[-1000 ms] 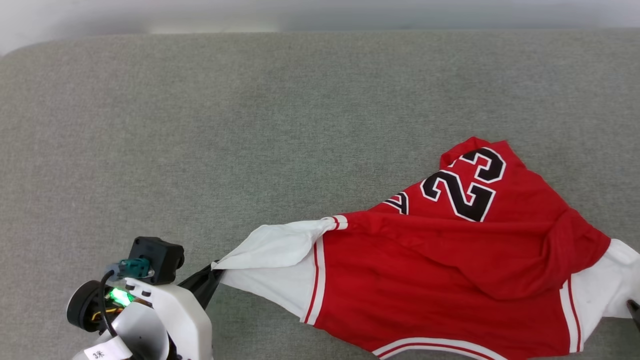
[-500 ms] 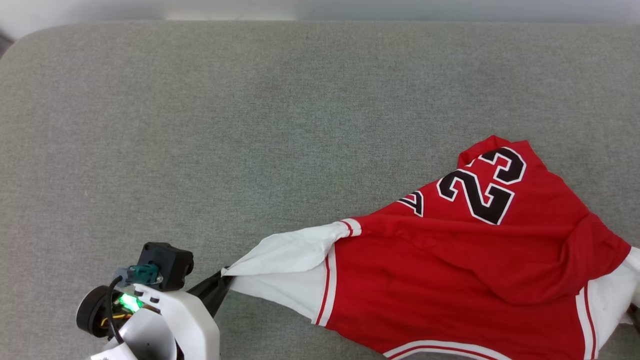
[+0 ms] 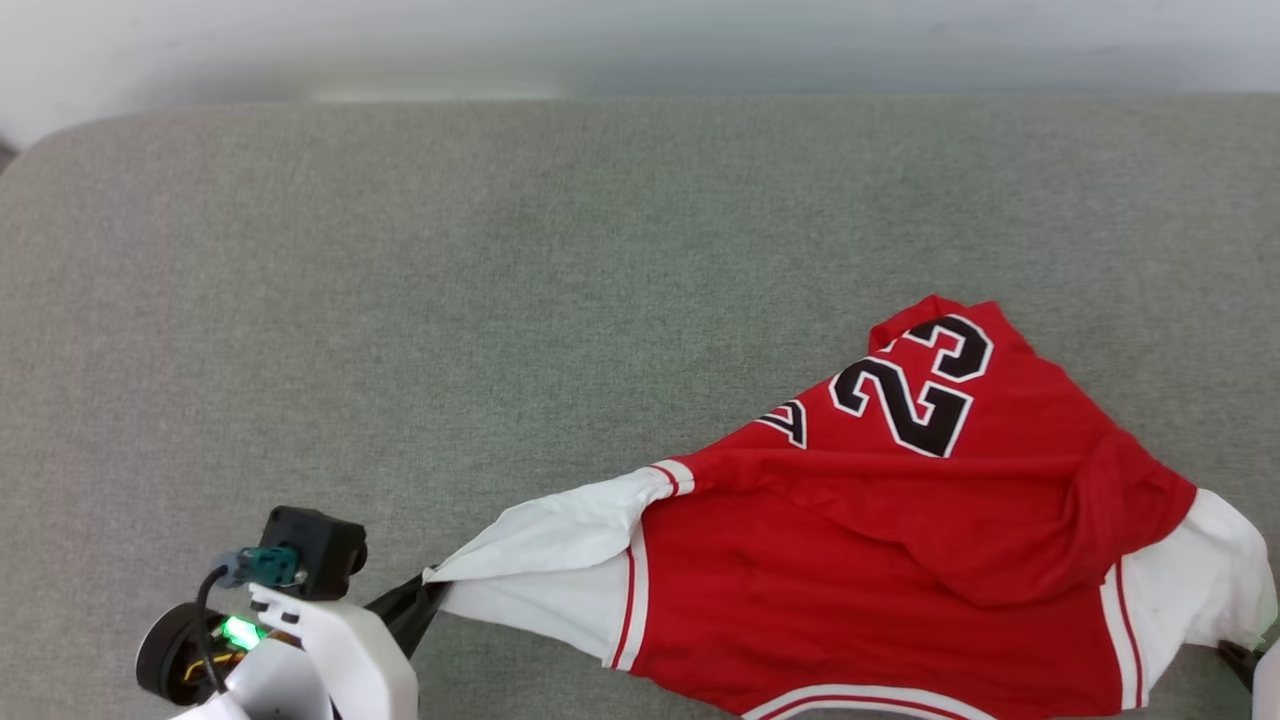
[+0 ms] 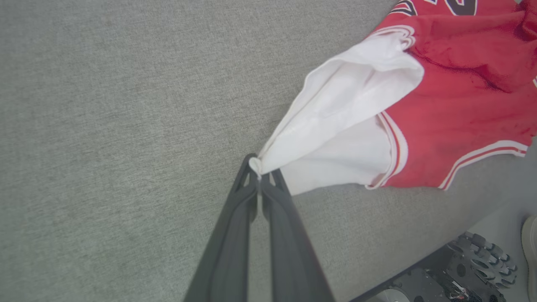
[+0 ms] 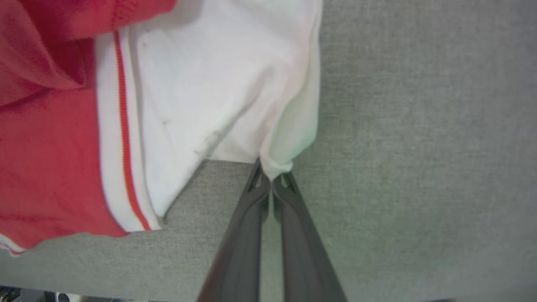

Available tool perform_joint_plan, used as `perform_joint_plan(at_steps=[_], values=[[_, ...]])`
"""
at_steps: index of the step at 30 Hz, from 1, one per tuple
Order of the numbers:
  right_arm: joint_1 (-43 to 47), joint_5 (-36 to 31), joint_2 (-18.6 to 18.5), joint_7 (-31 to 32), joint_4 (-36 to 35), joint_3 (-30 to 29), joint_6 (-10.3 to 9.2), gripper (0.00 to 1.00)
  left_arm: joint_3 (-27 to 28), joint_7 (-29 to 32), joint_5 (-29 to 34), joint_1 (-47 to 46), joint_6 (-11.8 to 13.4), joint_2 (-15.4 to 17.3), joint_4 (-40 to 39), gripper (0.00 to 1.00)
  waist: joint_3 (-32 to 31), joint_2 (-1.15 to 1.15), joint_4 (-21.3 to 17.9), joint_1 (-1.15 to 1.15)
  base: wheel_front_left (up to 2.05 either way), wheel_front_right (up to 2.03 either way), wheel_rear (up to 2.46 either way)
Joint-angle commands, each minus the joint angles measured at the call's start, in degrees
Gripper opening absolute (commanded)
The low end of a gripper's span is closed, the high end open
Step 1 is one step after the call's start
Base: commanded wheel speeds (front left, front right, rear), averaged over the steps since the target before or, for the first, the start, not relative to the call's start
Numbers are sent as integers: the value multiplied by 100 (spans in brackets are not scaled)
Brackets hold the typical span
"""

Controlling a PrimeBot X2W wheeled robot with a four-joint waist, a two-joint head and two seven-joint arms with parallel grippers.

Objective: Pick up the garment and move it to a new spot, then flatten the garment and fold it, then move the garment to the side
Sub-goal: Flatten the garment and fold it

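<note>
The garment [image 3: 880, 560] is a red jersey with white sleeves and a black number, lying rumpled at the lower right of the grey surface, its top folded over. My left gripper [image 3: 432, 588] is shut on the tip of the garment's left white sleeve [image 4: 335, 113], pinching it between both fingertips at the left gripper [image 4: 261, 170]. My right gripper [image 5: 272, 173] is shut on the edge of the other white sleeve [image 5: 218, 84]. In the head view that right gripper [image 3: 1240, 655] shows as a dark tip at the frame's lower right corner.
The grey fabric surface [image 3: 500, 300] stretches wide to the left and behind the garment. Its rounded far edge meets a pale wall [image 3: 640, 40]. The robot's wheeled base [image 4: 470, 268] and pale floor show past the near edge.
The right gripper has shut on the right sleeve's edge. The head camera shifted, so the whole picture sits lower and more to the left. The left gripper still holds its sleeve.
</note>
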Motion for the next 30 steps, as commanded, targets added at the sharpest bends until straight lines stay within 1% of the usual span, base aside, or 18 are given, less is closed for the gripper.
perform_joint_plan(at_steps=[1, 5, 8, 12, 16, 21, 23, 27, 30], values=[[81, 62, -23, 41, -52, -17, 5, 0, 39, -26, -43, 83, 8, 27, -25, 0, -111, 0, -60, 0, 0, 0, 0], [64, 414, -216, 267, -665, -201, 4, 0, 209, 32, -256, 240, -47, 170, -217, 0, -349, 0, -155, 0, 0, 0, 0], [-78, 776, -297, 631, -1185, -455, 4, 0, 368, 99, -489, 318, -113, 301, -453, 0, -510, 0, -231, 0, 0, 0, 0], [-388, 1163, -427, 1192, -1758, -770, 4, 0, 689, 98, -807, 249, -204, 467, -782, 0, -693, 0, -320, 0, 0, 0, 0], [-959, 1584, -435, 1637, -2122, -991, 4, 0, 1050, 142, -1082, 74, -265, 646, -1002, 0, -848, 0, -395, 0, 0, 0, 0], [-1892, 1888, -449, 2139, -2260, -1166, 4, 0, 1522, 191, -1463, -295, -310, 816, -1199, 0, -936, 0, -448, 0, 0, 0, 0], [-2290, 1956, -391, 2253, -2239, -1204, 4, 0, 1699, 141, -1622, -507, -315, 814, -1226, 0, -943, 0, -460, 0, 0, 0, 0], [-3076, 1963, -334, 2258, -2161, -1220, 4, 0, 1995, 95, -1878, -948, -311, 836, -1235, 0, -909, 0, -470, 0, 0, 0, 0], [-3631, 1915, -308, 2158, -2034, -1131, 4, 0, 2166, 84, -2205, -1305, -257, 727, -1226, 0, -855, 0, -476, 0, 0, 0, 0]])
